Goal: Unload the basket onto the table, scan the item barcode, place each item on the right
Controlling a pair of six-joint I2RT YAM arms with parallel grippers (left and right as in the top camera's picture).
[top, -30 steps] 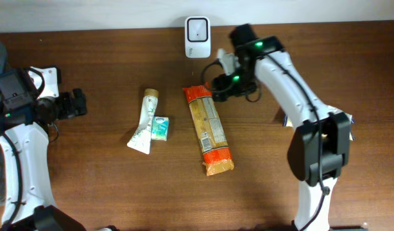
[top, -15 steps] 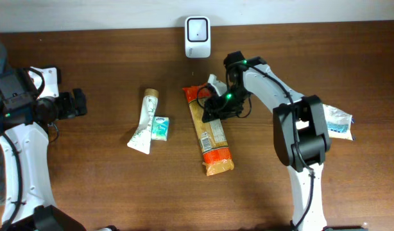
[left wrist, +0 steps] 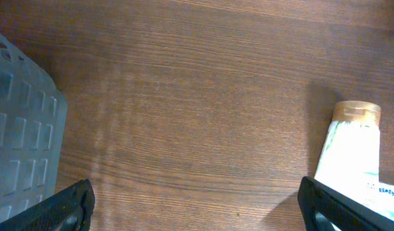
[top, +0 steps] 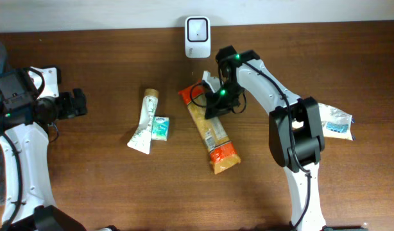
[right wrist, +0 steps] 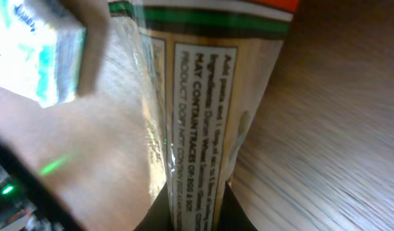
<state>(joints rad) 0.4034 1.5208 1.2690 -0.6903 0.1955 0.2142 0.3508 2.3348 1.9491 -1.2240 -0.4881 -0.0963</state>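
From where I stand, the dark brown wooden worktop (top: pixel 88 186) carries everything. The right arm (top: pixel 274 70) reaches across it toward the middle, while the left arm (top: pixel 20 138) waits at its own edge.

The long tan-and-orange plastic pasta packet (top: pixel 213 135) lies slanted at the centre. Its orange end points toward me and its other end is under the right arm's wrist. The right fingers (right wrist: pixel 162 221) are closed near the packet's middle, pinching the film across the printed panel. The left fingers (left wrist: pixel 68 205) stand wide apart, holding nothing.

The white boxy scanner (top: pixel 197 29) stands at the back edge, near the packet's far end. A white-and-green squeeze tube with a gold cap (top: pixel 144 122) lies to the packet's left, with a small teal-and-white carton (top: pixel 160 128) touching it.

I judge the step in hand to be securing the packet before presenting it. I cannot make out the barcode. The hold is near the middle only, so the long packet will likely sag and swing. The arm should lift slowly and turn the printed face squarely to the scanner's window. It should then hold steady there and keep the fingers off the barcode.
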